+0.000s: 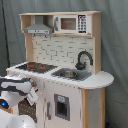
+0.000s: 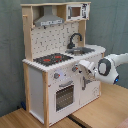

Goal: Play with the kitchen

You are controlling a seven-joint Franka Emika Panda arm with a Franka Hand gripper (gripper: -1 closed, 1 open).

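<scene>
A grey curtain (image 2: 12, 60) hangs as the backdrop in both exterior views, falling in soft vertical folds. In the second exterior view a light wooden table (image 2: 105, 107) carries everything, with a dark seam running across its top toward the lower right corner
</scene>
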